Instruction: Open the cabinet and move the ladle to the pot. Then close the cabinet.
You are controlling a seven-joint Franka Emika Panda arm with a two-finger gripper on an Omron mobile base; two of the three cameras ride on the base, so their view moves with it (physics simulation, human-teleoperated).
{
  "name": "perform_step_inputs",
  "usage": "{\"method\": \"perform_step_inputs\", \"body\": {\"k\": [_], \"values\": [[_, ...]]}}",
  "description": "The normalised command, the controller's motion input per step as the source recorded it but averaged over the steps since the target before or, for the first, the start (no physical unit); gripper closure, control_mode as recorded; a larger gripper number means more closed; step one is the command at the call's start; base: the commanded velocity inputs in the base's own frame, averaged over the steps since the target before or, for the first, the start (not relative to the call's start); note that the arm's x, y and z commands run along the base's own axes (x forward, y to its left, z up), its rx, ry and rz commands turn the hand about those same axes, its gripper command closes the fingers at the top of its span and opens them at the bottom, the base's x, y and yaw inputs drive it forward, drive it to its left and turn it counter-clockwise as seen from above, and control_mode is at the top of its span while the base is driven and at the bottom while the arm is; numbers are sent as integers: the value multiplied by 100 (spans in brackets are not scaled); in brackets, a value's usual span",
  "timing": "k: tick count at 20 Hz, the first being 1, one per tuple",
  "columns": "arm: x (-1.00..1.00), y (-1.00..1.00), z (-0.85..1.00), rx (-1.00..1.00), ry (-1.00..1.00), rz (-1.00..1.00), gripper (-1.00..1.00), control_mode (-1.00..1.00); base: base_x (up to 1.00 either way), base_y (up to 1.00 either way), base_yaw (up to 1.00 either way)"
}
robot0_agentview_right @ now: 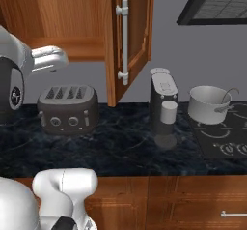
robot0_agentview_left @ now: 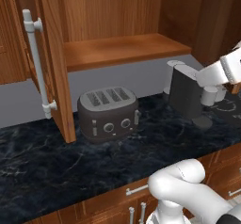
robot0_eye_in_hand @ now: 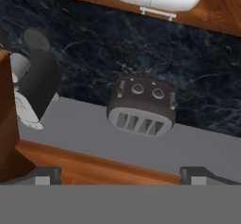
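Observation:
The cabinet (robot0_agentview_left: 123, 49) stands open, its left door (robot0_agentview_left: 55, 63) swung out with a long silver handle (robot0_agentview_left: 37, 63). Its right door (robot0_agentview_right: 136, 31) hangs open too. The pale pot (robot0_agentview_right: 207, 106) sits on the stove at the right. The ladle (robot0_agentview_right: 229, 94) rests in it, its thin curved handle reaching over the rim. My gripper (robot0_eye_in_hand: 124, 177) is open with nothing between its fingertips (robot0_eye_in_hand: 47, 176). It looks down past the cabinet shelf edge (robot0_eye_in_hand: 94, 164) at the counter.
A dark toaster (robot0_agentview_left: 108, 112) stands on the black marble counter (robot0_agentview_left: 56, 162) under the cabinet. A dark coffee machine (robot0_agentview_right: 163, 103) with a white spout is between toaster and stove (robot0_agentview_right: 226, 137). Low cabinets with short handles run below.

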Motion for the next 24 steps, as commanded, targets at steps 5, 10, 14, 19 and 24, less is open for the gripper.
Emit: {"method": "perform_step_inputs", "body": {"k": [5, 10, 14, 19, 24], "values": [[-13, -89, -6, 5, 0, -3, -100, -100, 0, 0, 0], [-36, -51, -9, 6, -3, -3, -100, -100, 0, 0, 0], [1, -64, 0, 8, -2, -3, -100, -100, 0, 0, 0], [36, -81, -6, 13, -1, 0, -100, -100, 0, 0, 0], [39, -77, -7, 17, -1, 0, -100, -100, 0, 0, 0]]}}
